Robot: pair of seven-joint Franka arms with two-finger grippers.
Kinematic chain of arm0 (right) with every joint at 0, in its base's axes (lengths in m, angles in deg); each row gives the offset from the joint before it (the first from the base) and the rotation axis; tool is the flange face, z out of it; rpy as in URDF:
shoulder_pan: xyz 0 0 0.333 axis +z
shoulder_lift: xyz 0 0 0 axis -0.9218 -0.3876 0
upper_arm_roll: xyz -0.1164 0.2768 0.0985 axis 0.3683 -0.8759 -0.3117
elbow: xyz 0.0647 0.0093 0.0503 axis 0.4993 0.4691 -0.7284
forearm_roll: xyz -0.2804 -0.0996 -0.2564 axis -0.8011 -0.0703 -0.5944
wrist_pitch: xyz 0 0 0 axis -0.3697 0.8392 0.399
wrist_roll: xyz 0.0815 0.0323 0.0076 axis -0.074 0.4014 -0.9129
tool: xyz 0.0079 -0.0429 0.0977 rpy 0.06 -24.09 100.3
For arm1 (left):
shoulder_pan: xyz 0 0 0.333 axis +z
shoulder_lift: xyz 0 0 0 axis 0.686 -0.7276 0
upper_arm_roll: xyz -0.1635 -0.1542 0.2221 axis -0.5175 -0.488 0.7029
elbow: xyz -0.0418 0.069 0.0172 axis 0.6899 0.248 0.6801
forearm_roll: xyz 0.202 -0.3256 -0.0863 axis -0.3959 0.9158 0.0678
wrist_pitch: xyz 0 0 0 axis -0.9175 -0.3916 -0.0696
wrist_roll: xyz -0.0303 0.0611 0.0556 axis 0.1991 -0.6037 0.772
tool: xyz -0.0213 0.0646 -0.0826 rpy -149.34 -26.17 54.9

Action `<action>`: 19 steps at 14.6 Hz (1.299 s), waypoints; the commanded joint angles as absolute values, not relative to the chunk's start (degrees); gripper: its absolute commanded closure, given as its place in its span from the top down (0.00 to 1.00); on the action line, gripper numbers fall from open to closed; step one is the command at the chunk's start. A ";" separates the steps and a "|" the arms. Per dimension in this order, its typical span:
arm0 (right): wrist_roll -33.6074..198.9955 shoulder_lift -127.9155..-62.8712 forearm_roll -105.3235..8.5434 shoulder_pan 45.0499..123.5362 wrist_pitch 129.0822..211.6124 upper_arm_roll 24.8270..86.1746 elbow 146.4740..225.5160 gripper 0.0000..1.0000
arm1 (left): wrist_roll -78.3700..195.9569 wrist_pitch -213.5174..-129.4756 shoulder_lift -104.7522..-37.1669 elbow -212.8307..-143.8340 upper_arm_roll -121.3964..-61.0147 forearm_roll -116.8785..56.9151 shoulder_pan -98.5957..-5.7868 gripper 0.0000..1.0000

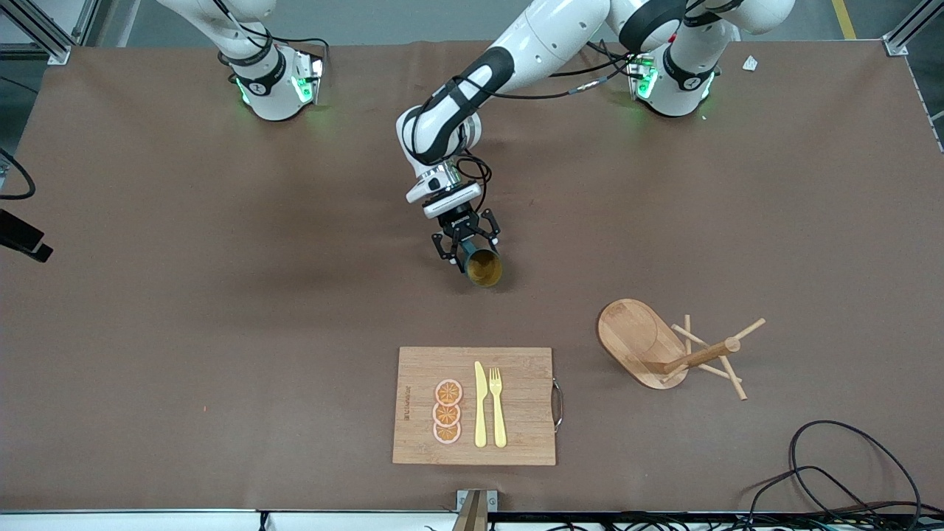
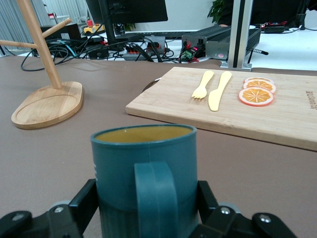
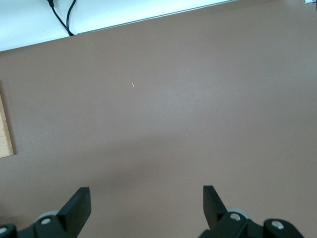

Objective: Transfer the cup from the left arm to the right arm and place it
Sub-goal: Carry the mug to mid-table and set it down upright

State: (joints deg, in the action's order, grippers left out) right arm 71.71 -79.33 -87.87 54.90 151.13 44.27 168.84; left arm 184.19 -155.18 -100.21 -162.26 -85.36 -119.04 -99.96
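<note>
The left tool [image 1: 466,243] is opening its fingers around the cup [image 1: 483,267] over the desk [image 1: 221,295] above the cutting board [image 1: 516,442], while the wide-open, empty right tool [image 3: 146,210] waits.

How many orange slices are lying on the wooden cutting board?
3. The orange slices lie in a row on the cutting board, beside the yellow knife, toward the right arm's end of the board. The left wrist view shows them overlapping, so none seems hidden.

Even, bright overhead light, soft shadows on the matte brown surface [image 1: 221,295], every view crisp and glare-free.
</note>
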 commanded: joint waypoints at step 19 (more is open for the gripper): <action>72.48 -86.15 -87.08 56.12 151.49 42.93 169.15 1.00 | 169.87 -151.45 -75.77 -160.97 -88.88 -79.25 -94.67 0.99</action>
